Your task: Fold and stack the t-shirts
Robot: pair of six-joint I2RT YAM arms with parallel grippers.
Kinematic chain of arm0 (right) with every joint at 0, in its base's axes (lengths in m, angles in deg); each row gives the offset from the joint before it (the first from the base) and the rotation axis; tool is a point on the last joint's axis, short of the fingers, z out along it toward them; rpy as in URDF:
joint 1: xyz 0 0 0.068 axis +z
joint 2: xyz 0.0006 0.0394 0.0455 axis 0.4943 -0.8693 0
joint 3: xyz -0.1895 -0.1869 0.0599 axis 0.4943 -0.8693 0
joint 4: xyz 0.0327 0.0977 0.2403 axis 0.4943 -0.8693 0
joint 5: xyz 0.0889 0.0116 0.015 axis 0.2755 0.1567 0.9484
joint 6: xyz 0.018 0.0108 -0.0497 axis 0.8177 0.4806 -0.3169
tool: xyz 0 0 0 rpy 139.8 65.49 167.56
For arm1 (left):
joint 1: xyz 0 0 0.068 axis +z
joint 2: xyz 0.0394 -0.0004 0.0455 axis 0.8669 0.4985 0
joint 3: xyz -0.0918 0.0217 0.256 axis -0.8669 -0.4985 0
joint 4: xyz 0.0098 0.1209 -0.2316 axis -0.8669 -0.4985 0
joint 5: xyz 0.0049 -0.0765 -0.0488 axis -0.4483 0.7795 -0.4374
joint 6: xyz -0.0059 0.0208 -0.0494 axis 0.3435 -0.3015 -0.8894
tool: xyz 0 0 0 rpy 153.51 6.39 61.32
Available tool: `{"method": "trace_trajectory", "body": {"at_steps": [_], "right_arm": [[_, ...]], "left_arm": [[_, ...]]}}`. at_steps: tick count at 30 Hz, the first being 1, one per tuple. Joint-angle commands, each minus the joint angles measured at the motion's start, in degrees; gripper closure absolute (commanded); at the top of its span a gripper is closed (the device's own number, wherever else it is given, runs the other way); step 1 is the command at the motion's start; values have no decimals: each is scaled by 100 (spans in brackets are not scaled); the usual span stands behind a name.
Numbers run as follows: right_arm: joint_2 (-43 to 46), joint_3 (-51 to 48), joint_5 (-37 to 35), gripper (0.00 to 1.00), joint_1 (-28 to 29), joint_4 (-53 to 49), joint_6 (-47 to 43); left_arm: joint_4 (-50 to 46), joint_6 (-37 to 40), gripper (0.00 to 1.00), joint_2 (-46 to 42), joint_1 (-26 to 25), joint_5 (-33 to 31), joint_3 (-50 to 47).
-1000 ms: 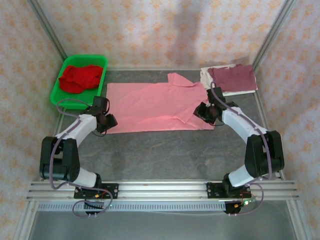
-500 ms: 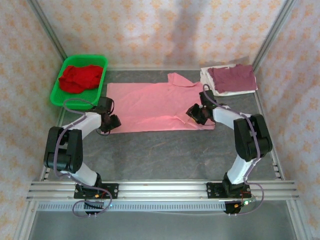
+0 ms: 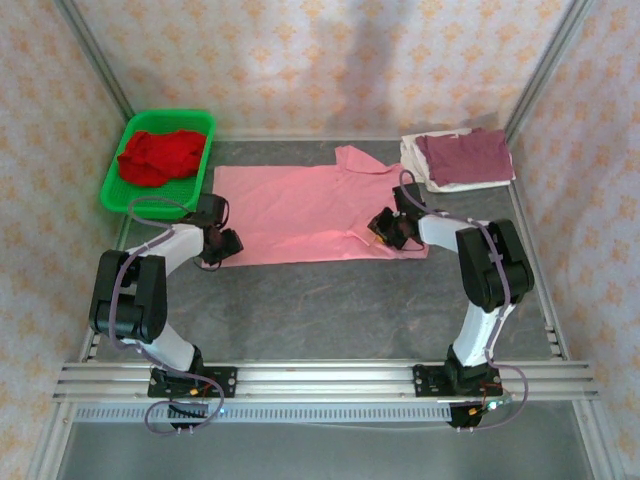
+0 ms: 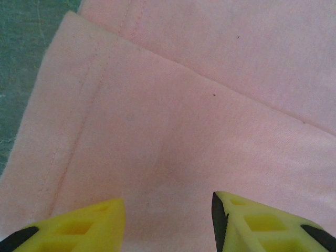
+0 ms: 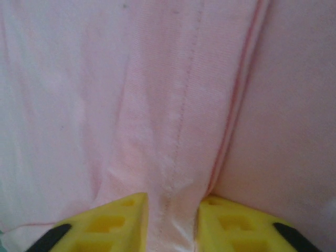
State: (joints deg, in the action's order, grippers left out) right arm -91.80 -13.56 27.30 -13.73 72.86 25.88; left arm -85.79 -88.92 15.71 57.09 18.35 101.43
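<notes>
Spreading flat across the far half of the dark grey matte table [image 3: 330, 300], the large salmon-pink cotton t-shirt [image 3: 300, 210] presents a straight near edge. A broad band of bare table lies between that edge and the arm bases.

Left gripper [image 3: 222, 245] sits at the shirt's near-left corner. In the left wrist view the left gripper [image 4: 168, 210] is released: its yellow fingers stand apart over smooth cloth, beside a stitched hem and an overlapping layer edge.

Right gripper [image 3: 385, 228] sits on the shirt's right part, near its near edge. In the right wrist view the right gripper [image 5: 172, 210] is closing on a raised ridge of pink fabric carrying a seam line, with wrinkles running away from it.

At the far-left corner, the green plastic mesh basket [image 3: 170, 116] holds a crumpled bright red t-shirt [image 3: 155, 155]. At the far-right corner, a folded maroon t-shirt [image 3: 465, 152] rests on a folded off-white t-shirt [image 3: 412, 158], just beyond the pink shirt.
</notes>
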Motion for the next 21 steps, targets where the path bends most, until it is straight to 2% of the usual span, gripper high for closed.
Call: {"method": "trace_trajectory", "body": {"at_steps": [1,11,19,20,21], "right_arm": [[-72,69,-126,79,45,357,169],[-180,504,-278,93,64,227,245],[-756,1545,-306,92,97,-211,154],[-839,1704,-296,90,106,-271,142],[-921,1896,-299,83,122,-343,119]], "left_arm": [[66,71,52,60,-16,-46,-38],[94,82,52,19,-14,-65,-95],[27,126,52,33,-16,-124,-25],[18,147,52,46,-16,-132,-9],[11,158,52,70,-16,-127,9]]}}
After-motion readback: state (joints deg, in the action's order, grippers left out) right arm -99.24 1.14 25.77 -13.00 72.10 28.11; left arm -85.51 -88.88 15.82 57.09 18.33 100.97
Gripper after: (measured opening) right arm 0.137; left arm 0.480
